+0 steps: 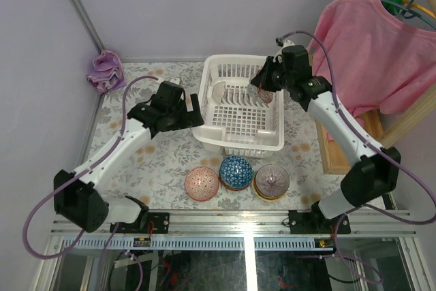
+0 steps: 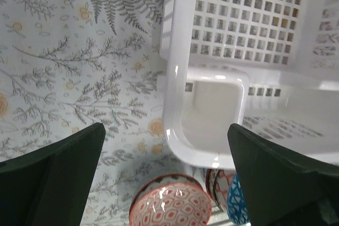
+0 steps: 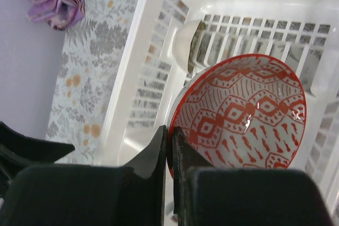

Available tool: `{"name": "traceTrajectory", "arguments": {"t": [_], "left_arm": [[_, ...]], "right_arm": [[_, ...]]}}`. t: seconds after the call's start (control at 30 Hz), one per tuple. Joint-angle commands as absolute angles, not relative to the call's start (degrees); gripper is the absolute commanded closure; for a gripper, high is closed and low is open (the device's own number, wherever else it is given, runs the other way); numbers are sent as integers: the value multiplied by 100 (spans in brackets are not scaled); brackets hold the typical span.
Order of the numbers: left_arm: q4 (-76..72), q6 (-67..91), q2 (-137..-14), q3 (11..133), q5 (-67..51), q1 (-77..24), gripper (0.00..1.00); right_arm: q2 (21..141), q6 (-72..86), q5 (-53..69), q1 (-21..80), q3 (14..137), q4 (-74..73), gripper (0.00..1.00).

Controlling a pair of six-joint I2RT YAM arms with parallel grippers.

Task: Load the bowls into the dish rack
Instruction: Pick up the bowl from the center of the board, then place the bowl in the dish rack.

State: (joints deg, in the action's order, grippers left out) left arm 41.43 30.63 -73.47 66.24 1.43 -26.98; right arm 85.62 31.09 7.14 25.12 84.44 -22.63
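Lilac walls close in a bench (image 1: 170, 168) covered with a floral cloth, and a pink shirt (image 1: 368, 52) hangs on a hanger at the far right. At the middle of the bench stands the white dish rack (image 1: 206, 93), its slotted floor and tines in view.

Over the rack's right side, the right end effector (image 1: 266, 83) has its fingers pinched tight on the rim of a red-patterned bowl (image 3: 243, 115). That bowl is held tilted; whether it touches the floor of the rack cannot be told.

By the rack's left wall, near its front corner, the left end effector (image 2: 165, 128) hangs with its fingers spread fully apart and nothing between them.

Three stacks of bowls sit in a close row on the bench in front of the rack: one with a pink-red bowl (image 1: 202, 182), one with a blue netted bowl (image 1: 236, 172) and one with a tan-yellow bowl (image 1: 272, 181).

A crumpled purple cloth (image 1: 105, 71) lies in the far left corner
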Motion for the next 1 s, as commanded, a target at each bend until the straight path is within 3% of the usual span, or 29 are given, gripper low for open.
{"name": "traceTrajectory", "arguments": {"t": [0.0, 0.3, 0.77, 0.97], "left_arm": [[3550, 2822, -7934, 6934, 540, -2683, 0], [3259, 2666, -8639, 7008, 509, -2544, 4], [3103, 2654, -8792, 6952, 230, -2392, 41], [3085, 2663, -8840, 6944, 193, -2382, 45]], "right_arm": [[8888, 3574, 2311, 1816, 8298, -235, 100], [10015, 4438, 3293, 1201, 7898, 1967, 100], [10723, 4691, 3221, 1199, 7708, 2545, 100], [10820, 5121, 3507, 1297, 7523, 3225, 100]]}}
